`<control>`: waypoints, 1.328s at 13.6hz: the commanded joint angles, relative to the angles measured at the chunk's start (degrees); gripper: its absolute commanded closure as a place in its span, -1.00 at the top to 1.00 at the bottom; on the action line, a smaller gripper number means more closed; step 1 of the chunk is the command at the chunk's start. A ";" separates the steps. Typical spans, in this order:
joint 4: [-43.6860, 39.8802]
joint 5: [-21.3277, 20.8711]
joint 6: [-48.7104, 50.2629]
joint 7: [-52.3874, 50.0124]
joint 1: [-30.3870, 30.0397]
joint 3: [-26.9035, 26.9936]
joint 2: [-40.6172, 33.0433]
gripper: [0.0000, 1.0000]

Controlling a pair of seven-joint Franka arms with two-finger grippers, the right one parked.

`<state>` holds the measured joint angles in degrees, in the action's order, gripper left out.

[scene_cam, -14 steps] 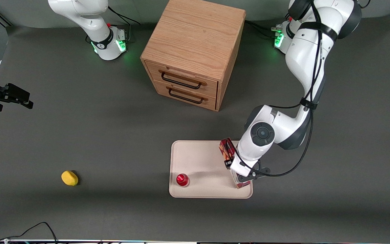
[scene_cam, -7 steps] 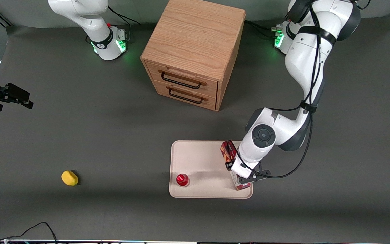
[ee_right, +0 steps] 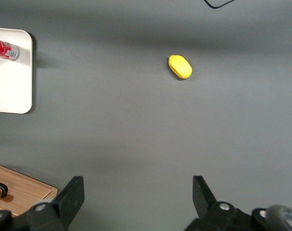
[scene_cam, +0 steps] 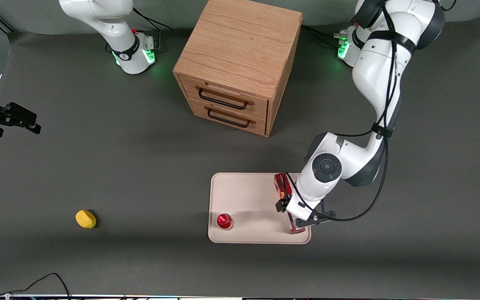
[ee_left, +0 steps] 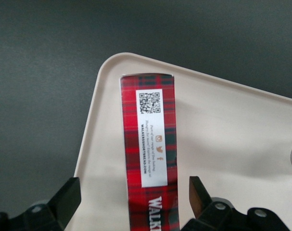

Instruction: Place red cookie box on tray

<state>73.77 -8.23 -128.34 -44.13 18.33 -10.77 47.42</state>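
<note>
The red cookie box (ee_left: 148, 144) lies on the cream tray (ee_left: 222, 139), near the tray's edge toward the working arm's end, its narrow tartan side with a white label patch facing up. My gripper (ee_left: 133, 197) is open and straddles the box, with a gap between each finger and the box's sides. In the front view the wrist covers the box's middle. One end of the box (scene_cam: 282, 185) shows farther from the camera, and the gripper (scene_cam: 292, 210) hangs over the tray (scene_cam: 244, 193).
A small red-capped bottle (scene_cam: 224, 221) stands on the tray's near corner toward the parked arm's end. A wooden two-drawer cabinet (scene_cam: 240, 62) stands farther from the camera. A yellow lump (scene_cam: 86, 219) lies toward the parked arm's end.
The box has turned slightly but still lies aslant to the tray's edge. The wrist has shifted slightly toward the working arm's end.
</note>
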 commanded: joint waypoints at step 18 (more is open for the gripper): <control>2.43 5.51 56.69 47.38 -24.03 0.66 -41.96 1.00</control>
<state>73.42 -3.32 -74.04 1.31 -3.10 -9.86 8.61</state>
